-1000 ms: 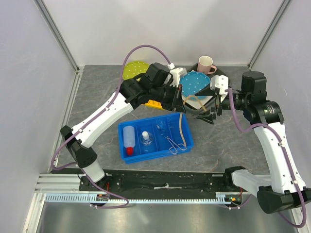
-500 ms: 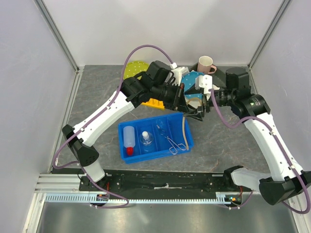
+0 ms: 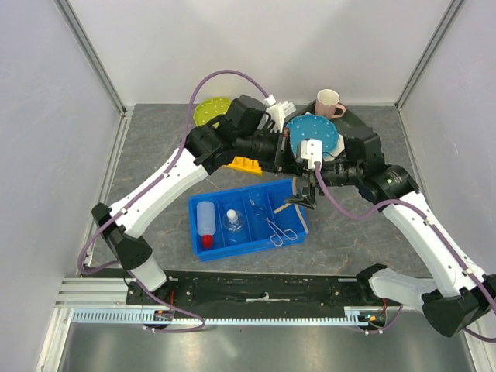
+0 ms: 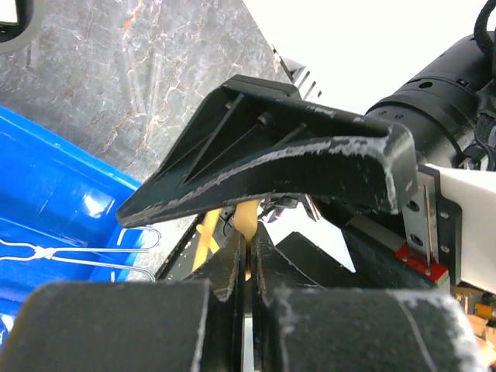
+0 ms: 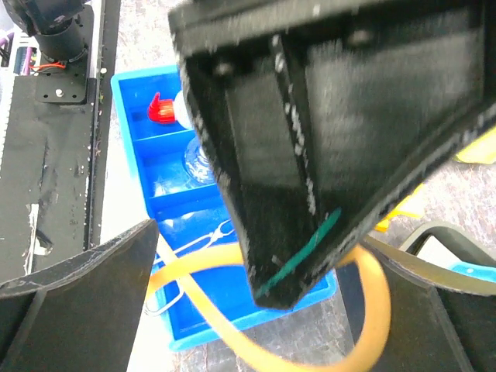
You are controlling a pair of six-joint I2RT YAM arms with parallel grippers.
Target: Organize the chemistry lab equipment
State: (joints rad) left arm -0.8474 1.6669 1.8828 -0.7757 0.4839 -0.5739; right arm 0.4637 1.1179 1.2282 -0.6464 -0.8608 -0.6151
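Top view of two arms meeting over the far right corner of a blue tray (image 3: 203, 203) on a grey worktop (image 3: 155, 147). Left jaws closed tight, pinching the tan rubber tubing loop (image 4: 246, 221) between their tips. Right jaws spread wide, facing the left jaws and just beside them, with the loop hanging in the gap between them; impossible to tell whether touching it. Below both sets of jaws, the right end of the tray, with a tan strand showing over it. Just nearer than the right jaws, inside the tray: thin metal tongs (image 3: 277, 229). Farther along the tray, away from the jaws, each in its own compartment: small clear glass flask with white stopper (image 3: 234, 223), then small white squeeze bottle with red nozzle (image 3: 205, 223), nozzle toward the near edge. Beyond the jaws, at the back of the worktop: blue polka-dot plate (image 3: 316, 132), yellow-green plate (image 3: 211, 110), pink mug (image 3: 328, 102). Beneath the left arm, behind its jaws: a yellow block (image 3: 244, 163).
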